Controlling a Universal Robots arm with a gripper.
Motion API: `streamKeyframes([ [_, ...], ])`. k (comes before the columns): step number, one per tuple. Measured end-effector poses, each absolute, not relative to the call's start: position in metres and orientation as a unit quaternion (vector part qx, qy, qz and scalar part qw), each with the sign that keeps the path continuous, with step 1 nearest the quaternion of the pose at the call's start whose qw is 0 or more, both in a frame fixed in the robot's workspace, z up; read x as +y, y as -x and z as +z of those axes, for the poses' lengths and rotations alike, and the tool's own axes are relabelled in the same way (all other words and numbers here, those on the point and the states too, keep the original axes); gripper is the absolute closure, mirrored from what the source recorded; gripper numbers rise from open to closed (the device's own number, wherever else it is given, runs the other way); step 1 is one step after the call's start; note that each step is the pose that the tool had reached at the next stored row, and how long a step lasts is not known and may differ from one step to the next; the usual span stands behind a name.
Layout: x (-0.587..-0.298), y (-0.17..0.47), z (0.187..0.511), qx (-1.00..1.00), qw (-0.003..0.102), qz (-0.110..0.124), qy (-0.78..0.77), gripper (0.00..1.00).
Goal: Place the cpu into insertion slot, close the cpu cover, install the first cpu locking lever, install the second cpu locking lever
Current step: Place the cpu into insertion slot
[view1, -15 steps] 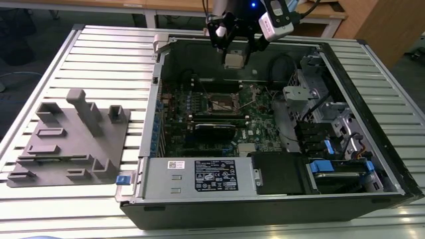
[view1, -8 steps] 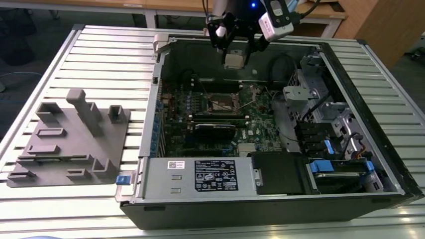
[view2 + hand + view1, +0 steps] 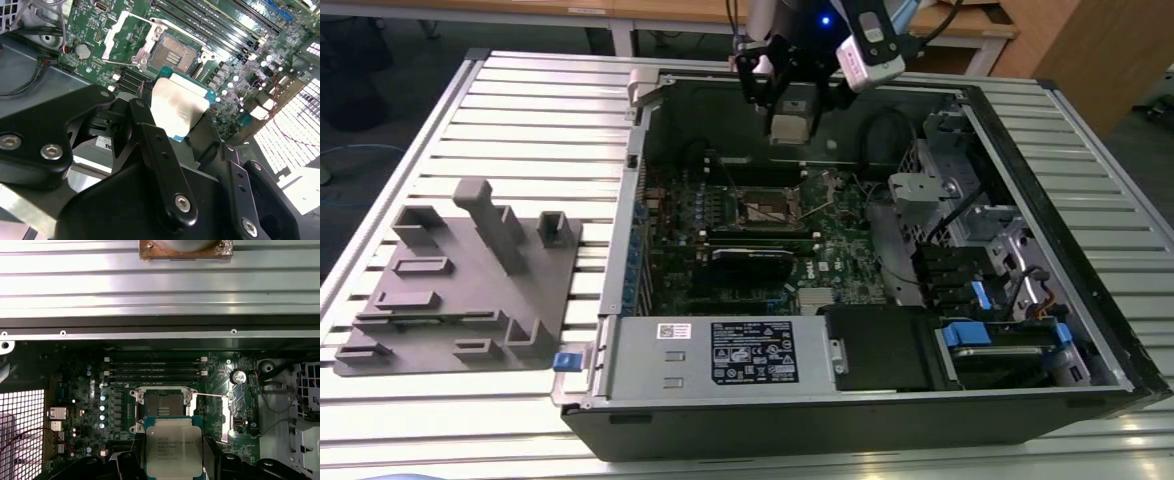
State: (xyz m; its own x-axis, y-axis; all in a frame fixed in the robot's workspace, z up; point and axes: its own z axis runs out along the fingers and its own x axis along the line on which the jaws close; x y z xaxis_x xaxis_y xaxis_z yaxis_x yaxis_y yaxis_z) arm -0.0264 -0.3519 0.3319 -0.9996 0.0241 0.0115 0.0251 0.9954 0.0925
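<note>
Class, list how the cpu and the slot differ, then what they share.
The cpu has a silvery metal top; the slot has a dark centre. The cpu is held in the pincer above the board; the slot sits fixed in it, empty. Both are square.

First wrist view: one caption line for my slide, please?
The end effector holds the cpu, not yet in the empty insertion slot on the green motherboard.
</note>
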Motion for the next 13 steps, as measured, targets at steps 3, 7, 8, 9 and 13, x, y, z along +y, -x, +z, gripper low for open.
streamKeyframes([
  [3, -0.352, 0.027, 0.328, -0.999, 0.004, -0.046, 0.012, 0.46],
  [7, -0.352, 0.028, 0.324, -0.999, 0.003, -0.046, 0.012, 0.46],
  [8, -0.352, 0.028, 0.322, -0.999, 0.003, -0.046, 0.012, 0.46],
  [9, -0.352, 0.029, 0.321, -0.999, 0.003, -0.045, 0.012, 0.46],
  [13, -0.352, 0.029, 0.318, -0.999, 0.003, -0.045, 0.012, 0.46],
])
